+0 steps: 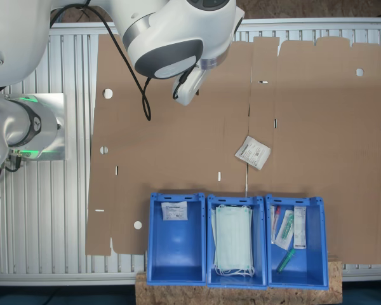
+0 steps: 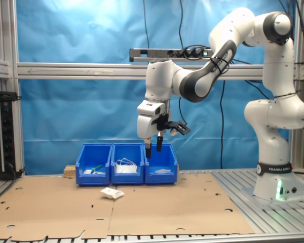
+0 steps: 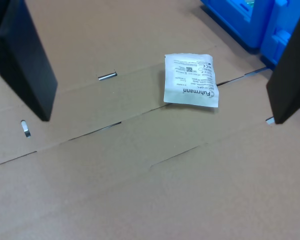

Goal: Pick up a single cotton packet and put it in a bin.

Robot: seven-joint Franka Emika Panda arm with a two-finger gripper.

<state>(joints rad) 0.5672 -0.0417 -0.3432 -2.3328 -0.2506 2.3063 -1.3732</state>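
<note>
The cotton packet (image 1: pixel 253 152) is lying flat on the cardboard-covered surface (image 1: pixel 178 146), just before the bins — we are seeing it at about two o'clock from our spread, empty fingers (image 2: pixel 153 149), hanging well above.

Franka arm (image 2: pixel 273 106): glossy white rounded link shells w/ dark grey joint bands, e.g. at the elbow near the wrist. Base (image 2: pixel 276 185): white pedestal w/ black ring carrying small print, green indicator light low on its front. Black cables run along the upper links and loop beside the wrist housing. Gripper (image 2: pixel 153 147): white body under the wrist, two slim black fingers (image 3: pixel 25 60) w/ flat matte faces; small black bracket fixed beside the gripper body.
</note>
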